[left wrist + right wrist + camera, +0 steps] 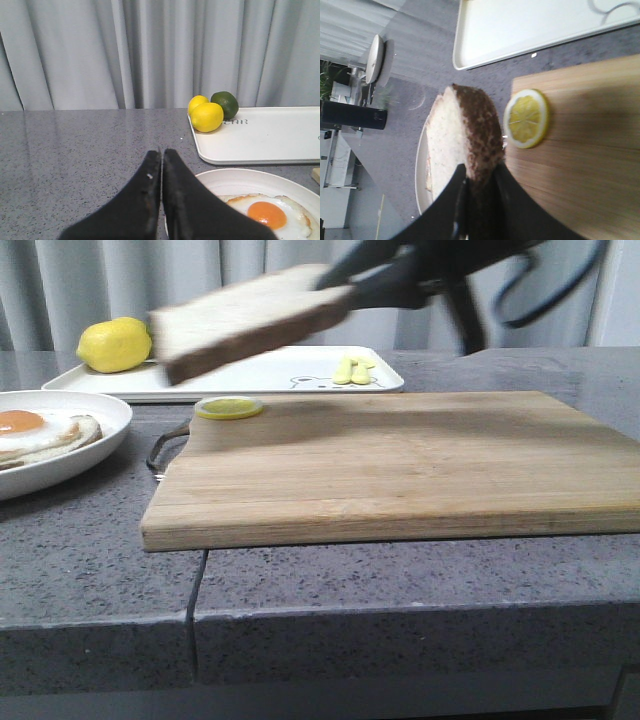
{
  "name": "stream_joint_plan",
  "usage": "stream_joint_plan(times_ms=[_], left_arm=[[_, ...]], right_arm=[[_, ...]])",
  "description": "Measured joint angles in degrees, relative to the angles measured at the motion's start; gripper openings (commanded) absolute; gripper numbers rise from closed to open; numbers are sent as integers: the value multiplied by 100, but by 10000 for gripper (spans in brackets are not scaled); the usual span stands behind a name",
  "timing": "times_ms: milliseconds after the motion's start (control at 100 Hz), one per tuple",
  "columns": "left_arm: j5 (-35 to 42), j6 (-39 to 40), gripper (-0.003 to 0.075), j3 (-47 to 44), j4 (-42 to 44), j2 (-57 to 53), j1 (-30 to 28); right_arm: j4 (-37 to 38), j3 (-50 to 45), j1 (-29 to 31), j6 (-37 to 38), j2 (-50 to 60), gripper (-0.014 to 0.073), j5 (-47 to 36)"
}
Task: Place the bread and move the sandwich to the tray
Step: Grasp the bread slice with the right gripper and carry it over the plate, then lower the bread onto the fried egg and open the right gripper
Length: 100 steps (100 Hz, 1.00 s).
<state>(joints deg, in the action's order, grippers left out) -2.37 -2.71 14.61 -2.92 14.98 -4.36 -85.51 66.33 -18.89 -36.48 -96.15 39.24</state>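
My right gripper (335,285) is shut on the bread (245,322), a pale slice with a dark brown crust. It holds the slice in the air, over the cutting board's far left corner and the tray's near edge. In the right wrist view the bread (465,135) sits clamped between the fingers (457,200). The round white plate (95,430) at the left holds a fried egg (30,430) on a bread slice, with nothing on top. The white tray (300,375) with a bear drawing lies behind. My left gripper (161,152) is shut and empty, beside the plate (225,181).
A wooden cutting board (400,465) fills the middle, with a lemon slice (229,407) at its far left corner. A lemon (114,345) and small yellow pieces (353,370) lie on the tray. A lime (224,104) sits beside the lemons in the left wrist view. Grey curtains hang behind.
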Motion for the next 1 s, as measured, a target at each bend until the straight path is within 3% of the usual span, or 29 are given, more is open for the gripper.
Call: stream_joint_plan(times_ms=[150, 270, 530, 860, 1000], left_arm=[[0, 0, -20, 0, -9, 0, 0], [0, 0, -20, 4, -22, 0, 0], [0, 0, -20, 4, -22, 0, 0], [0, 0, -20, 4, -22, 0, 0], [0, 0, -20, 4, -22, 0, 0]], right_arm=[[-1093, 24, -816, -607, -322, -67, -476], [-1549, 263, -1257, -856, -634, -67, -611], [-1693, 1053, -1869, -936, -1332, -67, -793], [-1727, 1287, -1968, -936, -1693, -66, -793], [-1727, 1299, -1968, -936, -1693, 7, -793]])
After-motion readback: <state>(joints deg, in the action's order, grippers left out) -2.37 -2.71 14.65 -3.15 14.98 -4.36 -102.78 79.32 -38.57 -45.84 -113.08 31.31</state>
